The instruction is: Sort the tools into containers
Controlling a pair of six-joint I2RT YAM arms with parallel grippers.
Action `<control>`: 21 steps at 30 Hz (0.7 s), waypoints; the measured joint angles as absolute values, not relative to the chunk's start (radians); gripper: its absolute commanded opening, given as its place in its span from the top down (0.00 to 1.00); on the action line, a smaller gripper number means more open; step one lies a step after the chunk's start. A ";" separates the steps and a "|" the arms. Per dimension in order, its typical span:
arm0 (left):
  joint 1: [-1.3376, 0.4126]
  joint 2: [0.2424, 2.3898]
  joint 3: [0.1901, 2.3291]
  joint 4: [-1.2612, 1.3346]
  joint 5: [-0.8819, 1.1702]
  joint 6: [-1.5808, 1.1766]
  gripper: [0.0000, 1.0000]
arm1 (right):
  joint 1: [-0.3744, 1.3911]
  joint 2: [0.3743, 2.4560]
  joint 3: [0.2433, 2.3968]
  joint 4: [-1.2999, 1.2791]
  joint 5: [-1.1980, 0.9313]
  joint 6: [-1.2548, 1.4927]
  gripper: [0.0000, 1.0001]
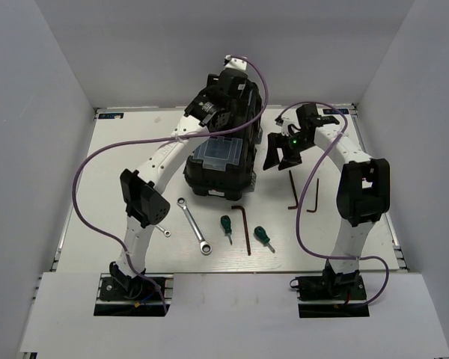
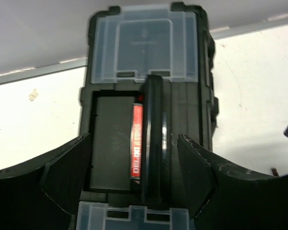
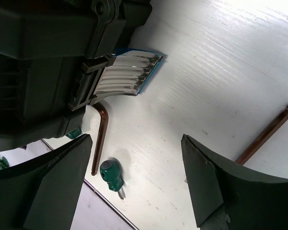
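Likely opening the big black plastic toolbox (image 2: 105, 143): its red-marked handle (image 2: 154, 124) sits inside your spread left gripper (image 2: 133, 167); your right gripper (image 3: 134, 177) gapes empty. Next, clench on it.

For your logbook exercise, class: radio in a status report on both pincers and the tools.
Left pincer open, over toolbox handle. Right pincer open, beside toolbox. Tools all unsorted on table.
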State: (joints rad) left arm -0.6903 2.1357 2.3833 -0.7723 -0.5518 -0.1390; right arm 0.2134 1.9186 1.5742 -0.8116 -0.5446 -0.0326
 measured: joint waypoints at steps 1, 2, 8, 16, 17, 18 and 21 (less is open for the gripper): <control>-0.690 2.138 2.383 -0.775 -0.536 -0.140 0.18 | 0.212 1.919 1.574 -0.812 -0.545 -0.033 0.19; -0.689 2.141 2.383 -0.779 -0.519 -0.140 0.18 | 0.210 1.919 1.574 -0.812 -0.545 -0.033 0.19; -0.686 2.172 2.391 -0.804 -0.451 -0.157 0.18 | 0.202 1.919 1.574 -0.812 -0.545 -0.034 0.19; -0.675 2.227 2.390 -0.860 -0.461 -0.178 0.43 | 0.197 1.919 1.575 -0.817 -0.550 -0.033 0.20; -0.672 2.233 2.390 -0.862 -0.462 -0.182 0.51 | 0.197 1.919 1.575 -0.818 -0.550 -0.034 0.20; -0.670 2.237 2.390 -0.860 -0.464 -0.184 0.60 | 0.197 1.919 1.575 -0.820 -0.550 -0.034 0.20; -0.664 2.244 2.389 -0.866 -0.469 -0.173 0.94 | 0.196 1.919 1.575 -0.820 -0.550 -0.036 0.23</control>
